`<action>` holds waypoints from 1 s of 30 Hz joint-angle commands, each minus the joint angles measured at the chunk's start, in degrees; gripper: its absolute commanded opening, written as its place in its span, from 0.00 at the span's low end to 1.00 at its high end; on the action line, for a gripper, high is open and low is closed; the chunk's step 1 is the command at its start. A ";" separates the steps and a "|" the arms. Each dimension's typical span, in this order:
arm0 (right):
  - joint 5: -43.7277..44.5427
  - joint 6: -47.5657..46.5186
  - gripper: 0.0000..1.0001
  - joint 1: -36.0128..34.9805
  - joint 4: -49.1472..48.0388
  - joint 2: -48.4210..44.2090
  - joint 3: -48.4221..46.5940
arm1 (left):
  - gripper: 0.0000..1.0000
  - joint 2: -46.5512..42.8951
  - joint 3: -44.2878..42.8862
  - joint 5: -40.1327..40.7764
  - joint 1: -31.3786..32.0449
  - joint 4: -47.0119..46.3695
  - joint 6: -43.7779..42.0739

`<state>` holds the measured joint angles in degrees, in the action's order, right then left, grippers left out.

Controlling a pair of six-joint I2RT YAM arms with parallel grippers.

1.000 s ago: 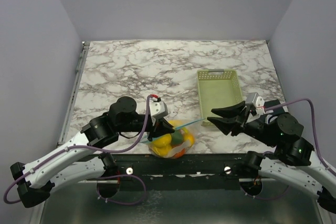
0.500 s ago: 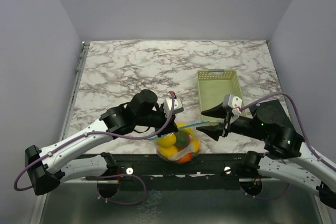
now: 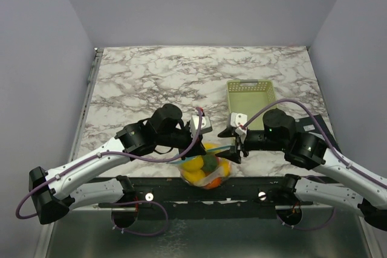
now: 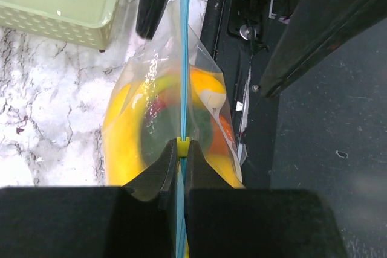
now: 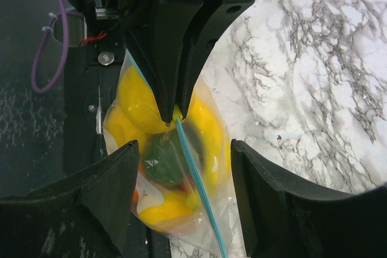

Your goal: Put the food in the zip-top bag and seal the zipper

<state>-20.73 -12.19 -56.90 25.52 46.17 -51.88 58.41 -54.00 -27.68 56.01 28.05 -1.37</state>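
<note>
On the near edge of the marble table (image 3: 151, 77), my left pincer (image 4: 182, 149) is clenched on the light blue zipper (image 4: 184, 58) of the clear zip-top bag (image 3: 205, 170). The crinkly bag bulges with yellow, orange and dark green toy food (image 5: 162, 162) and hangs partly over the dark front rail (image 3: 242, 185). My right pincer (image 5: 184, 146) stands released, its fingers spread to either side of the strip. Behind it, a pale green basket (image 3: 251, 98) sits on the white, grey-veined top, and plain lavender-grey walls (image 3: 199, 4) enclose the table.
</note>
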 commanded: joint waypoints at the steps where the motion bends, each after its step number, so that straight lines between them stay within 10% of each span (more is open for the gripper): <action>1: -4.65 -3.82 0.68 0.13 0.38 1.37 1.17 | 0.00 -0.94 -1.97 -3.71 0.49 0.69 -1.17; 13: -6.83 -3.82 0.63 0.13 -1.59 5.30 2.92 | 0.00 -2.95 -2.46 -6.39 0.67 0.17 -1.18; 18: -7.68 -3.81 0.46 0.13 -1.46 7.00 2.88 | 0.00 -3.02 -2.46 -6.46 0.61 -0.09 -1.09; 22: -7.02 -3.88 0.02 0.08 -0.88 7.79 2.21 | 0.00 -3.69 -2.19 -5.97 0.61 -0.19 -1.03; 30: 1.14 -1.25 0.01 0.13 -1.32 4.59 2.94 | 0.00 -6.82 -0.32 -3.33 0.64 -0.19 -0.47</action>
<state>-25.67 -14.98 -56.95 24.60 52.88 -49.54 55.16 -54.00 -31.59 56.38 28.95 -1.76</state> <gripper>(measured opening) 0.014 0.037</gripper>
